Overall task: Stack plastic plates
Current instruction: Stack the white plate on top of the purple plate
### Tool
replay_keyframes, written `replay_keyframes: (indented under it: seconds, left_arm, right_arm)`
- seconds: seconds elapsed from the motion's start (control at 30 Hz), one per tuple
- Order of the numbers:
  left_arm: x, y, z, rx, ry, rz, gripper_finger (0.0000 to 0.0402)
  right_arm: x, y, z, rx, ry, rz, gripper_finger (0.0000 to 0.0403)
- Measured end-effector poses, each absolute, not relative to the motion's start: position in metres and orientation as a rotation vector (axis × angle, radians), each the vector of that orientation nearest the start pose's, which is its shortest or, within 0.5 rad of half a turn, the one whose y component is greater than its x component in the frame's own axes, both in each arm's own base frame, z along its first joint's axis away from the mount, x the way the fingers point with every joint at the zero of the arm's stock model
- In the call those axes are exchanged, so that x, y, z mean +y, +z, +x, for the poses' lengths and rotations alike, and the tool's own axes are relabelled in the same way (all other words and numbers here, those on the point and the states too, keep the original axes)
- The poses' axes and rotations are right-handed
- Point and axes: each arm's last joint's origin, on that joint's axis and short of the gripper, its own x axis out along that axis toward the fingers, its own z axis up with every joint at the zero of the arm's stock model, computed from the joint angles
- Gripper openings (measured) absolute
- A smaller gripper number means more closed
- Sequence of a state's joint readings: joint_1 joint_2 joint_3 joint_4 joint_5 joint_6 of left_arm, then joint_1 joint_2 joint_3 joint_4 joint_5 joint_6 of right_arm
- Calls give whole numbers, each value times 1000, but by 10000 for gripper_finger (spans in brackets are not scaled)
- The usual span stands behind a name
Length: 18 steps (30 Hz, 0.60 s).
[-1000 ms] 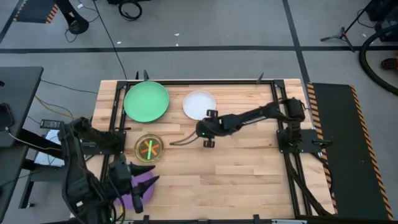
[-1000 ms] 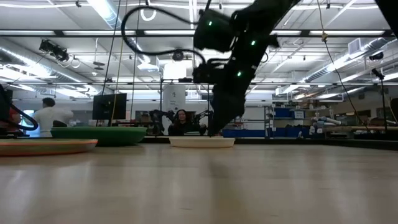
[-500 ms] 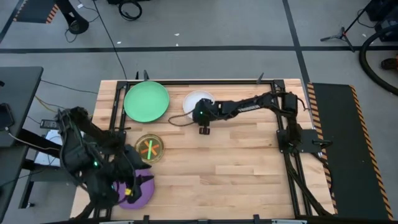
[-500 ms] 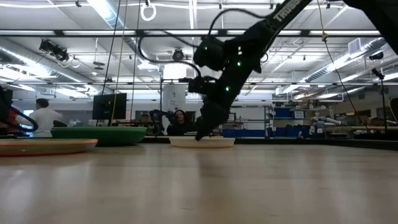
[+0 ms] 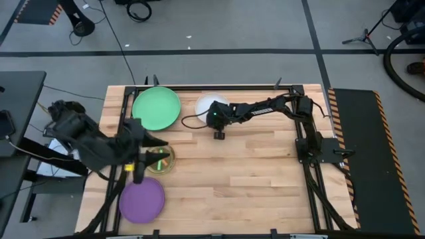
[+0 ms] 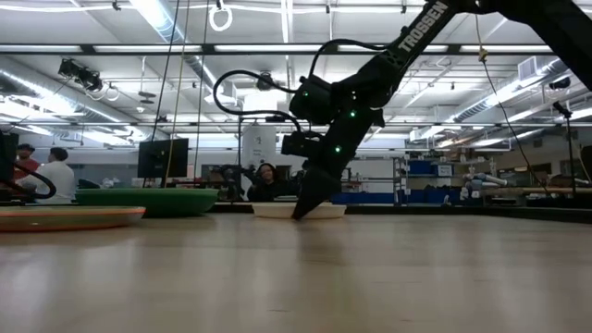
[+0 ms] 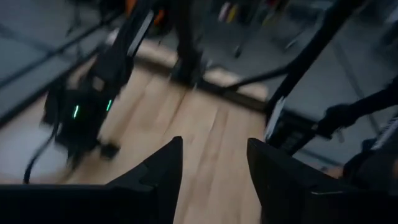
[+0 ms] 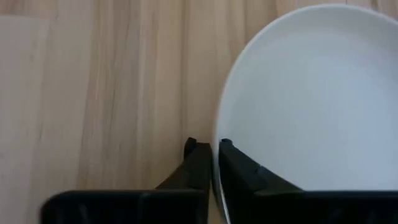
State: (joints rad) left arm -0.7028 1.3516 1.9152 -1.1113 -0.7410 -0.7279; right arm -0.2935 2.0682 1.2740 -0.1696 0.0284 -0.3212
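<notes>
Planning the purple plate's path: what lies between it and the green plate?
In the high view, the small lime plate and left gripper lie between purple plate and green plate.

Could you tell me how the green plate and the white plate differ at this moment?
The green plate is clearly larger than the white plate. The green plate lies untouched, while the right gripper has its fingers closed on the white plate's rim. The green plate sits nearer the table's left edge, the white plate beside it toward the middle. Both are round and lie flat along the far side of the table.

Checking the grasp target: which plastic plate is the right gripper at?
The medium white round plastic plate: the right gripper pinches its rim. The green, purple and small translucent plates lie apart.
</notes>
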Motion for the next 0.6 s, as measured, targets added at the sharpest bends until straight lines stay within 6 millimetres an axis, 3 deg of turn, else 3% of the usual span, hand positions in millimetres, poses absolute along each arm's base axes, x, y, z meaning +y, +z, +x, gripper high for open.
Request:
replay_keyframes:
  seconds: [0.1,0.3,0.47,0.6]
  left_arm:
    - [-119,512,171,270,120,-311,186]
    - [-122,523,158,211,37,-273,186]
    - [-131,517,154,262,15,-295,185]
    - [-136,510,157,291,48,-299,185]
  right_arm:
    - [-121,124,397,1001,-140,-179,13]
    - [-104,140,395,999,-140,-178,18]
    - [-76,196,393,825,-57,-173,12]
    - [-55,239,384,685,37,-54,14]
